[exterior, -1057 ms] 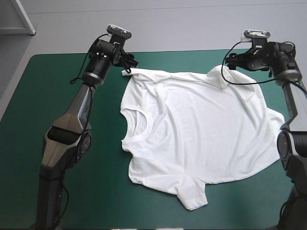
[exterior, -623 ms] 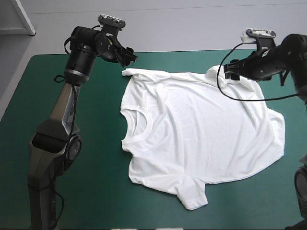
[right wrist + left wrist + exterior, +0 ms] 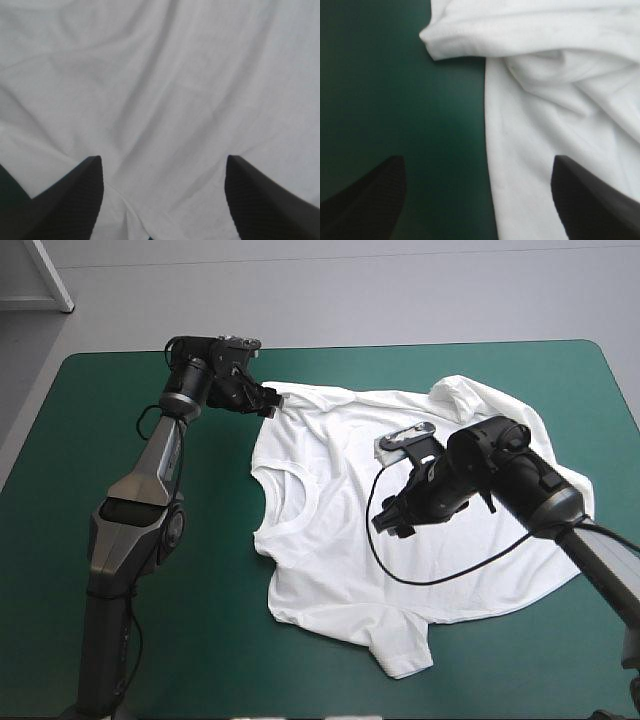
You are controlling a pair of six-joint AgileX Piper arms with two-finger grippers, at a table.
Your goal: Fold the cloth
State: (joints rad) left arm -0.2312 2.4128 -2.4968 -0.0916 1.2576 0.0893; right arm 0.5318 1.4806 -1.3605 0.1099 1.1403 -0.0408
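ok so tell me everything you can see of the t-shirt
White, short-sleeved T-shirt of thin, soft-looking fabric, spread nearly flat on the teal-green cover, neckline toward the table's left edge, one sleeve toward the near edge. Its far right part is rumpled and bunched. The open left hand straddles the far sleeve's edge; the open right hand is over its middle. Whether either touches it is unclear.

— What sort of place is this?
— A robotics lab, it seems: a left arm (image 3: 150, 480) and a right arm (image 3: 545, 490) work at a table with a teal-green cover (image 3: 60, 540), a white T-shirt (image 3: 330, 540) spread on it.
— And around it?
— Plain grey floor (image 3: 400, 290) and a white frame's corner (image 3: 55, 280).
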